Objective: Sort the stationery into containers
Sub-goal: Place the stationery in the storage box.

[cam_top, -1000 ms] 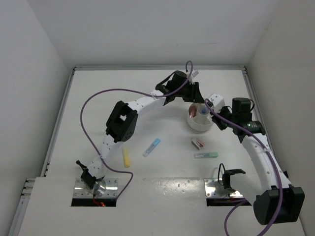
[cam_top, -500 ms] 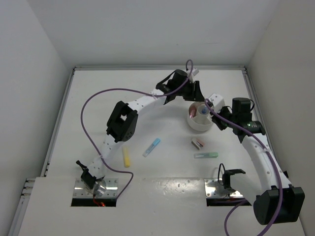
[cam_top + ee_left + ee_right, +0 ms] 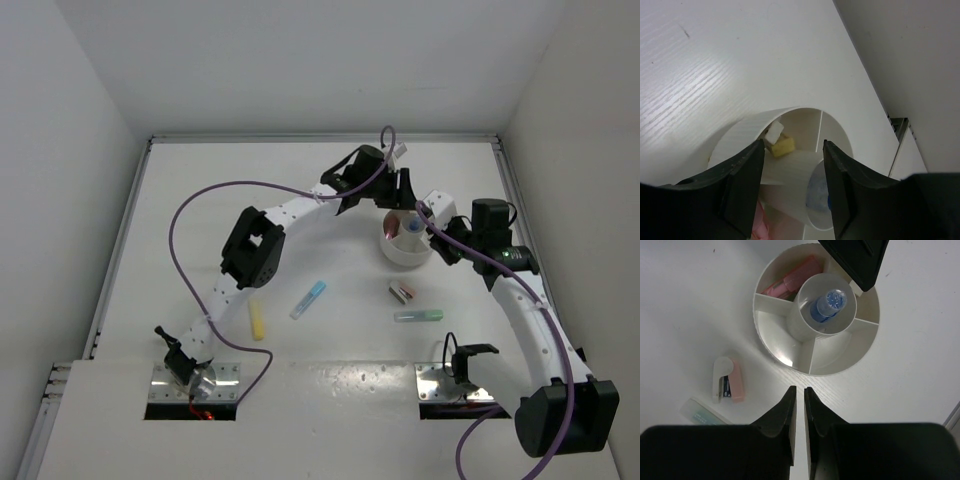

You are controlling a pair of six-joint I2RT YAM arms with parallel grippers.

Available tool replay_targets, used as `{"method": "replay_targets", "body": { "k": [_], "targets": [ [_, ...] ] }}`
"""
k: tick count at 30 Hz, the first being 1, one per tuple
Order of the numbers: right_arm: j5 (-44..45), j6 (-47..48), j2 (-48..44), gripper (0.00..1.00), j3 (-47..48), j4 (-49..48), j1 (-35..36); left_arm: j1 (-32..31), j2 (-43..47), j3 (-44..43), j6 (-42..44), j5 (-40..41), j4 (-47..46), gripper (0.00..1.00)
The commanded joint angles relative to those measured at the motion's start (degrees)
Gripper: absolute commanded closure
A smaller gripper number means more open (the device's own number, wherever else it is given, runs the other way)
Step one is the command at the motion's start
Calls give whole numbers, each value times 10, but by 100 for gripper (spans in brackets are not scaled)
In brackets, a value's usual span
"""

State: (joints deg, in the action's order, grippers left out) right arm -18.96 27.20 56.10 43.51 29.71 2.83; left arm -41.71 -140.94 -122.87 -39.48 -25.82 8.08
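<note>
Left arm has swung a little toward the right edge of the table since one second ago, so the left gripper [image 3: 792, 146] hangs now over the far rim of the white dish [image 3: 774, 334], spread open and holding nothing. The right gripper [image 3: 799, 390] waits at the right side of the dish, its fingers almost pressed together and empty.

The dish stands near the far right corner. It already holds pink sticks [image 3: 790, 277], the blue-capped bottle [image 3: 829, 301] in the middle cup, and a yellow block [image 3: 781, 146].

Four things lie between the dish and the near edge: the yellow stick [image 3: 257, 321], the blue stick [image 3: 309, 299], the green stick [image 3: 418, 315] and the brown-pink block [image 3: 401, 292]. I judge the sorting a little over half done.
</note>
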Motion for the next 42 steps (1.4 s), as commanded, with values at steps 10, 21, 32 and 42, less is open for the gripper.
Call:
{"method": "replay_targets", "body": {
  "k": [10, 21, 32, 42],
  "targets": [
    [-17, 5, 1, 88, 4, 0, 2, -4, 8, -30, 3, 1, -17, 43],
    [-40, 25, -5, 33, -3, 7, 2, 51, 173, 60, 46, 91, -33, 45],
    [-193, 339, 79, 70, 41, 320, 8, 106, 516, 424, 82, 156, -17, 94],
    [-123, 462, 36, 39, -140, 254, 35, 195, 733, 684, 151, 177, 58, 23]
  ]
}}
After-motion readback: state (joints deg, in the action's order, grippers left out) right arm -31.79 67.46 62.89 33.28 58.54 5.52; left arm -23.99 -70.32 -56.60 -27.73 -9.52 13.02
